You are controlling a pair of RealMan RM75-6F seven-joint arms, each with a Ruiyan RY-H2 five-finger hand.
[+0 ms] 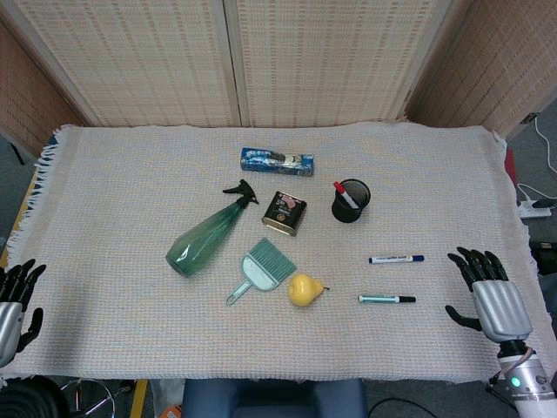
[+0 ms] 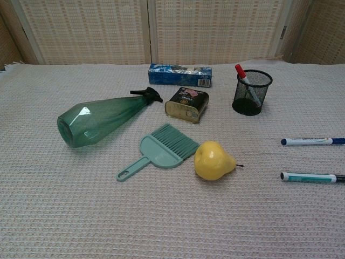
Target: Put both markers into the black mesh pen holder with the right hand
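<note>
Left hand rests at the counter edge, fingers apart, holding nothing. Black mesh pen holder stands upright well beyond the right hand's fingers, toward the left hand — a red-capped marker leans inside. Blue-capped marker and teal marker lie flat near the right fingers. Right hand — fingers spread, empty.

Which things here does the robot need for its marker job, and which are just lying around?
For the job: blue-capped marker, green marker, black mesh pen holder, right hand.

Lying about: green spray bottle, tin, blue packet, small brush, yellow pear.
</note>
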